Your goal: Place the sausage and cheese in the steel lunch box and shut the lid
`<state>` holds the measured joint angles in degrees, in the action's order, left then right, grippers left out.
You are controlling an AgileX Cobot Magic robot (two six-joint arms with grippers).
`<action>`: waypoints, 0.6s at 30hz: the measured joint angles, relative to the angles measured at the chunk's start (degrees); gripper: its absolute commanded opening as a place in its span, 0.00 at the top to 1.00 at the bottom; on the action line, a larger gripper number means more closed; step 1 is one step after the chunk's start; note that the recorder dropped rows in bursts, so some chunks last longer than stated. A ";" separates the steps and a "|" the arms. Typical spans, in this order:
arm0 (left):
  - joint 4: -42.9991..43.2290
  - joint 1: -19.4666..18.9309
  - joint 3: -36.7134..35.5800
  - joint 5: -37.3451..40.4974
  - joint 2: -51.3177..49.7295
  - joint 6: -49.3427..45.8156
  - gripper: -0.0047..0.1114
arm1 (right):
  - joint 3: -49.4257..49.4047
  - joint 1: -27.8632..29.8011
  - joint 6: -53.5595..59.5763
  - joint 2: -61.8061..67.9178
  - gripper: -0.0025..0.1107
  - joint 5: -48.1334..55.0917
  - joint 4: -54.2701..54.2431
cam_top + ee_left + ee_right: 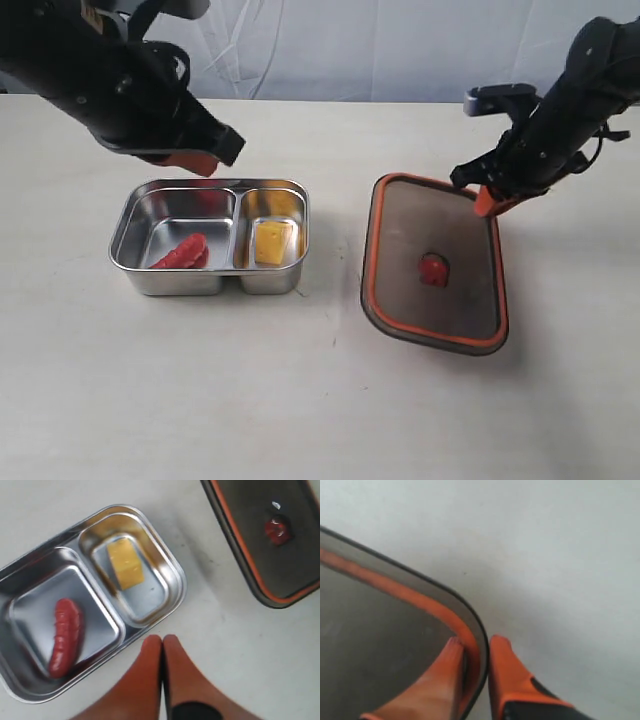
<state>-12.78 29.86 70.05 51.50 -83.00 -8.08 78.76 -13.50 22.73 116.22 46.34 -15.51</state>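
Right gripper (476, 644) pinches only the lid (440, 300) corner (left gripper (162, 641) clenched, empty); it may swing, slip, or clip the box (190, 282)

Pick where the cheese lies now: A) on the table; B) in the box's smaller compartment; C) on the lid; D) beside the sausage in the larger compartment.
B: the cheese lies alone in the smaller compartment of the steel lunch box, with the sausage in the larger one.
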 measured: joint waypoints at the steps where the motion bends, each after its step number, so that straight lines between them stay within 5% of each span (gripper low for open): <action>1: -3.66 -1.05 -0.41 -0.45 0.14 -2.01 0.93 | 0.00 0.45 -0.10 -1.15 0.99 0.00 0.00; 8: -30.20 -10.32 -5.73 0.23 -0.09 -19.07 0.64 | 0.00 1.28 -0.10 -7.26 0.99 0.34 0.62; 12: -36.41 -14.87 -7.53 2.34 -1.19 -23.84 0.46 | 0.00 1.28 0.40 -9.04 0.99 1.17 -0.82; 18: -45.75 -18.04 -8.00 6.90 -3.97 -30.23 0.43 | 0.00 1.28 4.88 -10.29 0.99 2.13 -8.79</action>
<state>-58.53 11.82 62.05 58.39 -86.97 -38.31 78.76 -12.22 27.61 105.93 48.47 -24.30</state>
